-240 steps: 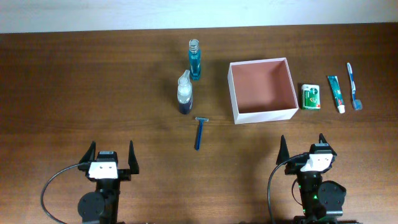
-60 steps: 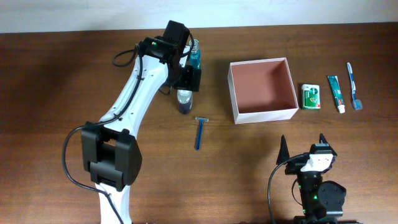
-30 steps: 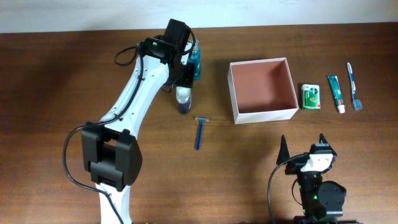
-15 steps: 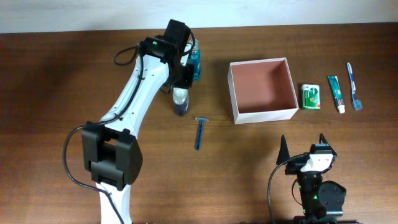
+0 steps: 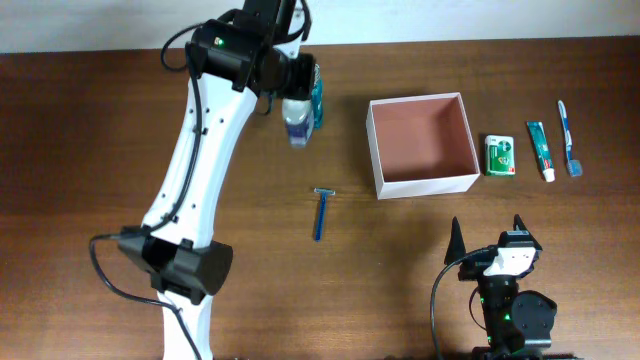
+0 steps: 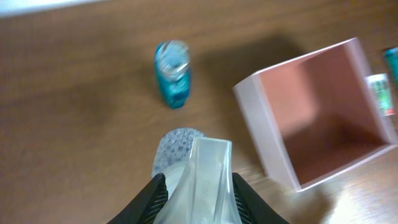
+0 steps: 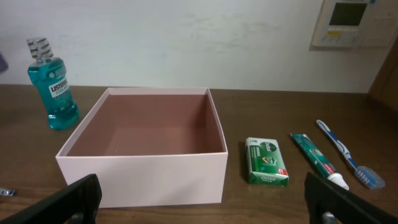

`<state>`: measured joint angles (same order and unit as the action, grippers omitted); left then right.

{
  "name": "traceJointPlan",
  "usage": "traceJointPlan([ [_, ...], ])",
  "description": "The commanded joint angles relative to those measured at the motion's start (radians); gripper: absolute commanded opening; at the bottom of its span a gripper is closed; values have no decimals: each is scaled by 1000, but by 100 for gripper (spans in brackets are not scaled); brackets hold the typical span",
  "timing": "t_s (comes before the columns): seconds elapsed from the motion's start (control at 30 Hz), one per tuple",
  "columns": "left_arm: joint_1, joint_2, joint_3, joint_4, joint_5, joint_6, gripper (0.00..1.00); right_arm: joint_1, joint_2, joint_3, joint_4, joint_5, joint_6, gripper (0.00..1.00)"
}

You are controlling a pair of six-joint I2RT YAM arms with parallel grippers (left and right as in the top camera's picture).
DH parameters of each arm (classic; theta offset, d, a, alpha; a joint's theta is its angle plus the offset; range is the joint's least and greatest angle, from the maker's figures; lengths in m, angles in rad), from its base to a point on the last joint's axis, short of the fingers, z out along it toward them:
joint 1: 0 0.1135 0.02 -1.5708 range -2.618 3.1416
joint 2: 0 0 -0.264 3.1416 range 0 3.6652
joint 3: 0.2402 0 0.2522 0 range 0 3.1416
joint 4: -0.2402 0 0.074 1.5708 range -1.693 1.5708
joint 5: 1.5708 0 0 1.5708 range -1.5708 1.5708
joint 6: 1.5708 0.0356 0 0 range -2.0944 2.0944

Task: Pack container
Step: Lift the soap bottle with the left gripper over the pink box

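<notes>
The container, a square open-top box with white walls and a reddish-brown inside, stands right of centre with nothing in it; it also shows in the left wrist view and the right wrist view. My left gripper is shut on a clear spray bottle and holds it in the air left of the container, the spray bottle hanging by the blue mouthwash bottle. My right gripper rests open near the front edge with nothing between its fingers.
A blue razor lies in front of the lifted bottle. Right of the container lie a green soap pack, a toothpaste tube and a toothbrush. The mouthwash bottle stands upright left of the container.
My left gripper closed on the spray bottle and lifted it off the table, carrying it up and toward the back. The right arm has not moved.
</notes>
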<state>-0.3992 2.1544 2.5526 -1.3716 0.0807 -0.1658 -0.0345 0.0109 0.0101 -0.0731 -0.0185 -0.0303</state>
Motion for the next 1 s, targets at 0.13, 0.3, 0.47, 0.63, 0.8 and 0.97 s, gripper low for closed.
traceJointPlan([
  [0.13,-194,-15,92,119,-2,5,22,7,-6,-5,-6,12,2,99],
  [0.3,-303,-5,92,238,-151,6,22,7,-6,-5,-6,12,2,99],
  [0.47,-338,50,92,360,-216,5,23,7,-6,-5,-6,12,2,99],
  [0.63,-338,153,92,413,-216,-80,23,7,-6,-5,-6,12,2,99],
  [0.8,-338,225,92,439,-216,-111,23,7,-6,-5,-6,12,2,99],
  [0.97,-338,275,92,487,-216,-111,23,7,-6,-5,-6,12,2,99],
])
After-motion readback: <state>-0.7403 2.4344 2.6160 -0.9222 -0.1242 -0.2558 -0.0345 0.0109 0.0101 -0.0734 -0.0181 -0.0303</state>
